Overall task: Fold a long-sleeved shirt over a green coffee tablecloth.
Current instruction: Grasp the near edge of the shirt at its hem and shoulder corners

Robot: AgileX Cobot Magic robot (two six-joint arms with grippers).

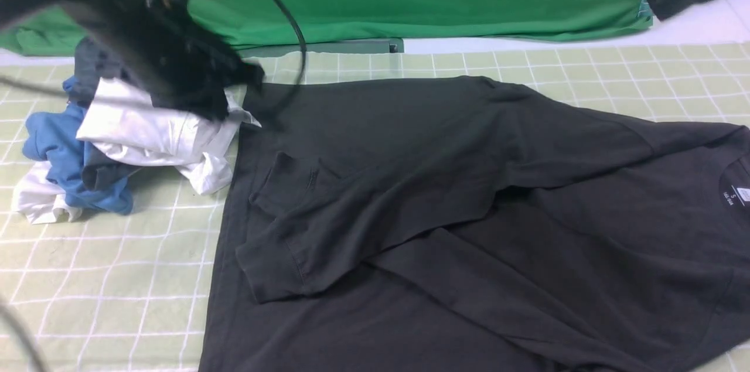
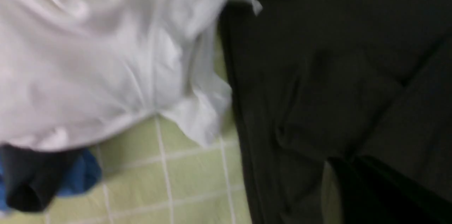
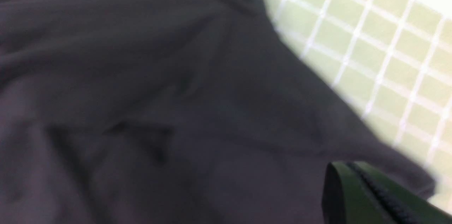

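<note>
Front view: the long-sleeved shirt lies flat across the centre and right of the green coffee tablecloth; the left gripper is blurred at upper left.

Left wrist view: it is closed.

Right wrist view: the right gripper is closed too.

The cloth should be soft and limp (likely light); pinch the hem corners.

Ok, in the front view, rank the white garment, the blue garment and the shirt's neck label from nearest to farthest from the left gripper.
1. White garment, right by the left gripper, on the left.
2. Blue garment, further left in the same pile.
3. Neck label of the long-sleeved shirt, at the far right edge.
</note>
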